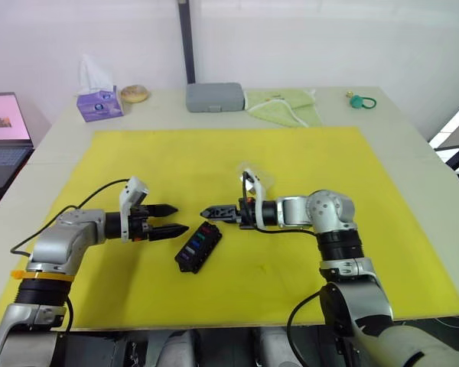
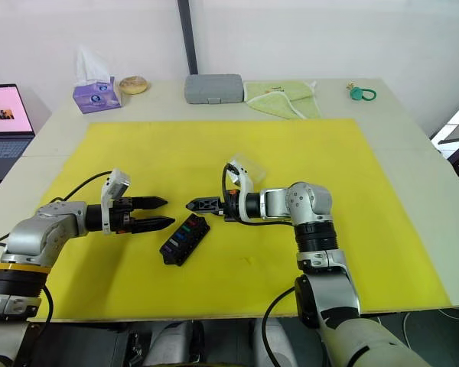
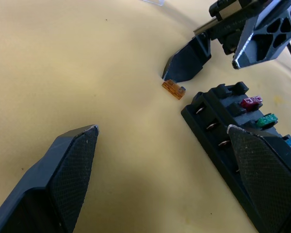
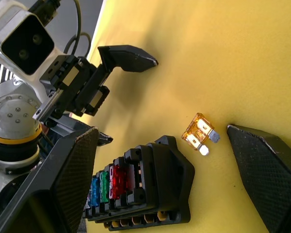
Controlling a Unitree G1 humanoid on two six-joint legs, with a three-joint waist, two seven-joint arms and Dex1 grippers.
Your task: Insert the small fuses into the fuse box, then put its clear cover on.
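Left gripper [image 1: 170, 219]: black jaws spread, empty, low over yellow mat [image 1: 306, 160] on surface, pointing right toward black slotted plastic fuse box [image 1: 198, 247].

Fuse box lies diagonal between arms, long axis running near-left to far-right; red, green, blue, pale, purple fuses [image 4: 105, 183] seated in row, other slots vacant.

Small orange translucent fuse [image 4: 198, 132] flat on mat, just beyond box's far end, apart from it.

Right gripper [image 1: 211, 212]: jaws spread, straddling orange fuse, untouched. Judgement: right arm nearer; close, lift, turn blades down.

Clear plastic cover [image 1: 254, 177] behind right wrist, well apart.
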